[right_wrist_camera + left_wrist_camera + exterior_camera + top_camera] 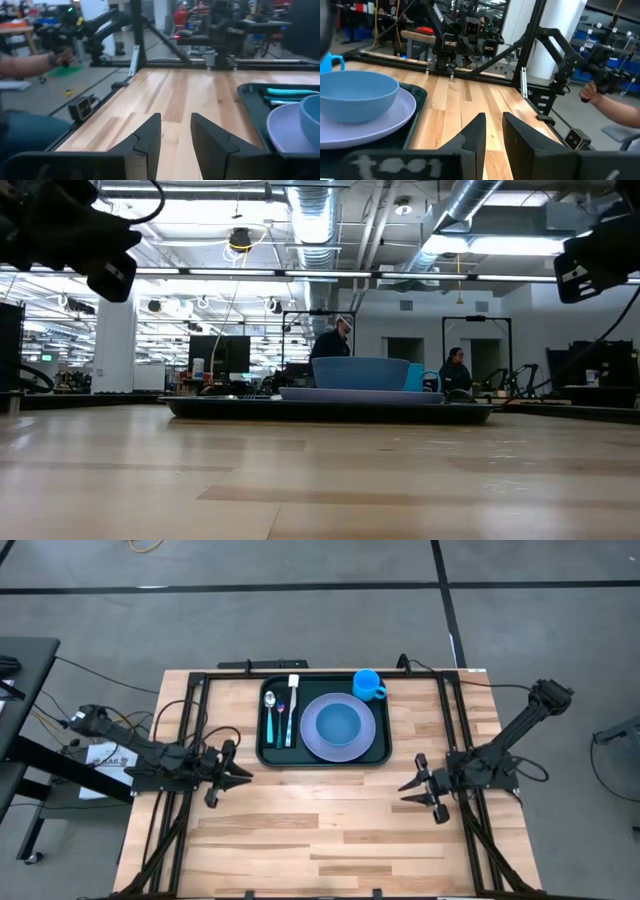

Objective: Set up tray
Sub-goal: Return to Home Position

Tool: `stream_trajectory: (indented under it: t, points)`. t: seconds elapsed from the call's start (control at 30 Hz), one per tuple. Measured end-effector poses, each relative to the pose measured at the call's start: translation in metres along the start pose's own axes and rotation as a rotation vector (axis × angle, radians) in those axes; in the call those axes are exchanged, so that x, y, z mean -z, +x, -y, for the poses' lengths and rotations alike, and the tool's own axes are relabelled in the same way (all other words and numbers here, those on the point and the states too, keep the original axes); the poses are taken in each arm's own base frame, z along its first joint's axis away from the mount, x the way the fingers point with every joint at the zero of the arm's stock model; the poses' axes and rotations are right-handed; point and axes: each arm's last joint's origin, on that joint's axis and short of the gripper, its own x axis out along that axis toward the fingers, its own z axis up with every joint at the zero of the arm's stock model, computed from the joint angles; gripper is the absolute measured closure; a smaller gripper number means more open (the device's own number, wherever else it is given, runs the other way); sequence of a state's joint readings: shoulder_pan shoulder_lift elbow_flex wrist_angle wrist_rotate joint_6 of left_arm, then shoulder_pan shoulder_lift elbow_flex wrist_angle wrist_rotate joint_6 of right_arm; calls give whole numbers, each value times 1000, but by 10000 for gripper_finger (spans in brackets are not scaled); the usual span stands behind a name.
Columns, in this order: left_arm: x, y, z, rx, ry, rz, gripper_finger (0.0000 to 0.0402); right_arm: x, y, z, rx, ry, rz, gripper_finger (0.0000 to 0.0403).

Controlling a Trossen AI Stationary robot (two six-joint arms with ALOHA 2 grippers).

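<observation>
The dark green tray point(322, 755) lies on the table's far half, centred. On it sit a lilac plate point(312, 735) with a blue bowl point(338, 722) in it, and cutlery point(281, 718) along the tray's left part: teal-handled pieces and a white-handled one. A blue cup point(368, 684) stands at the tray's far right corner. My left gripper point(247, 776) hovers near the tray's near left corner, fingers a little apart, holding nothing. My right gripper point(404, 787) hovers off the tray's near right corner, also a little open and holding nothing.
Black frame rails point(448, 720) run along the table's left, right and far sides. Bare wood point(320, 830) spreads over the near half. A person's hand point(590, 91) shows beyond the table's edge in the left wrist view; people stand far off in the room.
</observation>
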State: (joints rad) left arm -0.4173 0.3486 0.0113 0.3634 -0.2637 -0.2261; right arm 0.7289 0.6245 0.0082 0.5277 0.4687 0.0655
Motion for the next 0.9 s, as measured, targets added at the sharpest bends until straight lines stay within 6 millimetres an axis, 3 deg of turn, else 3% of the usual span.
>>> stream_trajectory:
  t: [0.43,0.73,0.9]
  points:
    - [4,-3,10,63,55,-24,349,0,-18,8,-114,-134,-18,303]
    - [-2,-3,11,67,169,36,349,-14,-34,30,60,-177,65,303]
    - [-3,-3,11,68,192,51,349,-15,-33,39,178,-173,57,303]
